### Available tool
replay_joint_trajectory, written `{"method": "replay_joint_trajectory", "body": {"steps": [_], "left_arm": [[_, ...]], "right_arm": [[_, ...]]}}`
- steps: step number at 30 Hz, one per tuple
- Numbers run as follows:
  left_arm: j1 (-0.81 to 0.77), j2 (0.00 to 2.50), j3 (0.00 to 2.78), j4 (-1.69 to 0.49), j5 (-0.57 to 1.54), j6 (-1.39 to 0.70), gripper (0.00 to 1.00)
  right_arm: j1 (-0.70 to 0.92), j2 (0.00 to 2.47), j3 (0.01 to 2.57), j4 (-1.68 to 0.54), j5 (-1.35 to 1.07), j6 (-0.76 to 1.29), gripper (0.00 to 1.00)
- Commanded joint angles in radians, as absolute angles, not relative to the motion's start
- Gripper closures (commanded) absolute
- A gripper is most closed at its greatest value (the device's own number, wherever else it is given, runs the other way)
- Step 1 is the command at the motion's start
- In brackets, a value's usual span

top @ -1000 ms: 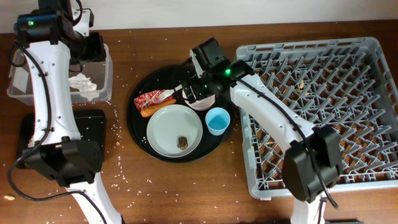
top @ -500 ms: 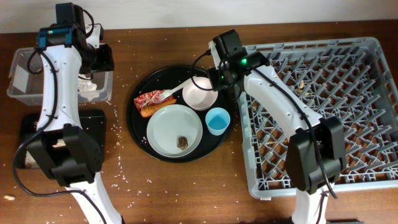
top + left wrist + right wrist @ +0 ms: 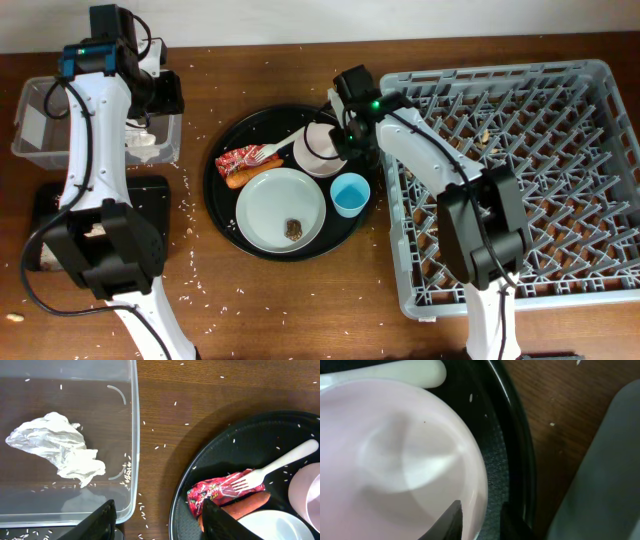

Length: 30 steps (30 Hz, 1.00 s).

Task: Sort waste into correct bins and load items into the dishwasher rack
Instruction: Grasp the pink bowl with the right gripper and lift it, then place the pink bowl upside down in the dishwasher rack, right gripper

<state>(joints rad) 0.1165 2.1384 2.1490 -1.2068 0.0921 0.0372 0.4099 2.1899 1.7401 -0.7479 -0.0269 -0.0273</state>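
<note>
The cream bowl (image 3: 312,150) sits on the round black tray (image 3: 215,190) and fills the right wrist view (image 3: 395,460). My right gripper (image 3: 338,138) (image 3: 481,521) is closing on its right rim, one finger inside the wall and one just outside. The plate (image 3: 270,205) holds a brown scrap (image 3: 294,229). Beside it stand the blue cup (image 3: 349,194), the red wrapper (image 3: 225,491), the sausage piece (image 3: 247,504) and the fork (image 3: 280,462). My left gripper (image 3: 160,522) (image 3: 150,100) hangs open and empty by the clear tub (image 3: 131,435), which holds the napkin (image 3: 55,450).
The grey dishwasher rack (image 3: 520,170) fills the right side, its left wall close to the round tray. A flat black tray (image 3: 155,195) lies in front of the clear tub. Rice grains are scattered on the wooden table (image 3: 160,425).
My right gripper came back down onto the bowl's right rim and its jaws narrowed from wide open. The left arm shifted a little at the tub, then held still.
</note>
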Motion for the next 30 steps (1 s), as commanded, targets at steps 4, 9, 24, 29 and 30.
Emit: {"method": "replay_joint_trajectory", "body": {"steps": [4, 9, 24, 29, 30], "left_arm": [[0.121, 2.145, 2.143, -1.199, 0.089, 0.052, 0.45], [0.121, 2.145, 2.143, -1.195, 0.089, 0.052, 0.44], [0.121, 2.145, 2.143, -1.189, 0.089, 0.052, 0.44], [0.121, 2.145, 2.143, -1.188, 0.089, 0.052, 0.44], [0.121, 2.145, 2.143, -1.188, 0.089, 0.052, 0.44]], "right_arm": [[0.421, 2.207, 1.759, -0.738, -0.041, -0.021, 0.84], [0.421, 2.221, 1.759, -0.745, -0.057, 0.011, 0.96], [0.273, 2.104, 2.518, -1.356, 0.434, 0.114, 0.96], [0.163, 2.104, 2.452, -1.584, 0.819, 0.231, 0.96], [0.160, 2.105, 2.410, -1.584, 0.850, 0.241, 0.96]]}}
